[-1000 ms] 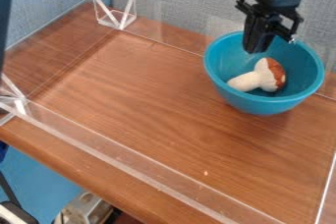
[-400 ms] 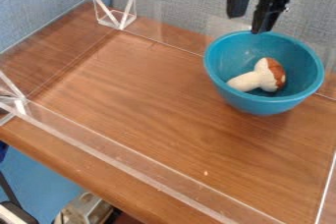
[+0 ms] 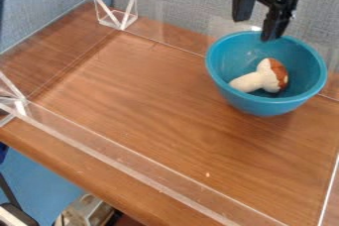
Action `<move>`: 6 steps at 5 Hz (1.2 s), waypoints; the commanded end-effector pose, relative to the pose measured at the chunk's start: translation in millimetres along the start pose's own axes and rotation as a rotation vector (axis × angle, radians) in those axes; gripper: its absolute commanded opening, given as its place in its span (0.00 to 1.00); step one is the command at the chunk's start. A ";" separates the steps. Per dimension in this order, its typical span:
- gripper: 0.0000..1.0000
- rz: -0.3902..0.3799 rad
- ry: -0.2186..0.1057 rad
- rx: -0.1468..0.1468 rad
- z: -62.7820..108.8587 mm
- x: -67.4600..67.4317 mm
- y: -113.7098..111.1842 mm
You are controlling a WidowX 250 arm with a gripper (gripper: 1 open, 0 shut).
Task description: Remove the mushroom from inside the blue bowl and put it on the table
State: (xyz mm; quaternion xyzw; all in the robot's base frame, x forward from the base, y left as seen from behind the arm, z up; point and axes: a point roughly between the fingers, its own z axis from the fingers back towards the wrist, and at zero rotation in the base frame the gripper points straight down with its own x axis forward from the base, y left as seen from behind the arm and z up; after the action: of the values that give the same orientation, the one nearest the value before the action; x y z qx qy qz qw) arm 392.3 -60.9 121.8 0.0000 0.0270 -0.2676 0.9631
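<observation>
Both jaws now apart above mushroom [image 3: 264, 75]

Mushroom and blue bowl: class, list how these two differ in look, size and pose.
The mushroom is small; the blue bowl is far larger. The mushroom is cream-stemmed with a reddish-brown cap; the bowl is plain glossy teal. The mushroom lies on its side inside; the bowl stands upright on the table. Both are rounded.

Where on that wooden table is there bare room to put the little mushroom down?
Nearly all of the table is bare: the wide stretch from the acrylic walls on the left across to the blue bowl. Only the far right corner is crowded, with the bowl, the mushroom inside it, and the gripper above.
</observation>
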 end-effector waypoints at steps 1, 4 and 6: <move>1.00 -0.023 -0.046 0.019 9.2 5.7 -6.6; 1.00 -0.033 -0.022 0.006 -15.5 12.7 -9.2; 1.00 -0.029 -0.009 -0.001 -28.3 15.2 -8.0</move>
State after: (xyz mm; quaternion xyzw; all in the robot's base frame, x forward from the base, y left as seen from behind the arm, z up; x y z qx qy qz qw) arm 398.2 -70.7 74.8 -0.0041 0.0466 -0.2769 0.9598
